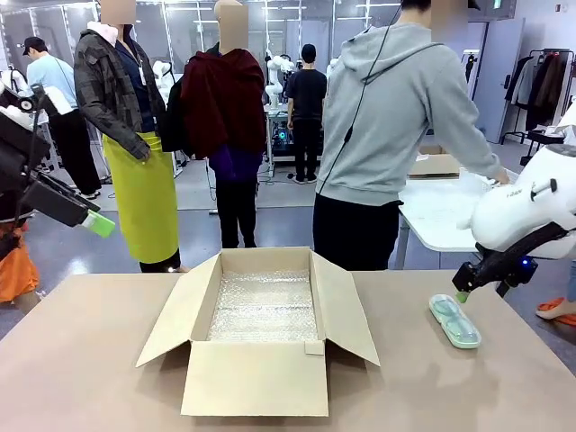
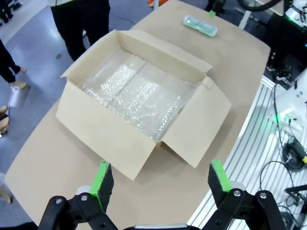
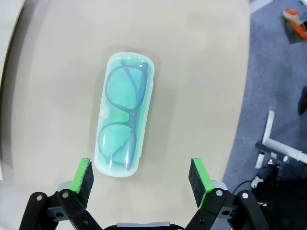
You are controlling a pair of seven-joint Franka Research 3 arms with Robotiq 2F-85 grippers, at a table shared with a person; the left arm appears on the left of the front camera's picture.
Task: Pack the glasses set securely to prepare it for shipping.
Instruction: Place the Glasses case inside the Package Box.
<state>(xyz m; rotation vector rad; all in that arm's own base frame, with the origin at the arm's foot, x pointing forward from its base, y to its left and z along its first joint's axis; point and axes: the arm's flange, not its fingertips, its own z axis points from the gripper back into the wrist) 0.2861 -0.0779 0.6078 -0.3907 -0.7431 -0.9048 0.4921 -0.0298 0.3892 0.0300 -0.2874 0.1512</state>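
Note:
A mint green translucent glasses case (image 1: 454, 321) lies flat on the table's right side, with dark-framed glasses visible through its lid (image 3: 124, 139). My right gripper (image 1: 463, 294) hovers just above its far end, open, the case lying ahead of the fingers and toward the left one (image 3: 142, 179). My left gripper (image 2: 160, 181) is open and held high over the table's near left corner, looking down at the cardboard box (image 2: 139, 103); in the front view it sits up at the left edge (image 1: 97, 222). The case shows far off too (image 2: 200, 26).
An open brown cardboard box (image 1: 259, 335) lined with bubble wrap stands mid-table, flaps spread out. A person in a grey hoodie (image 1: 396, 135) stands beyond the far edge, turned toward a white side table (image 1: 432, 211). The table's right edge runs close beside the case.

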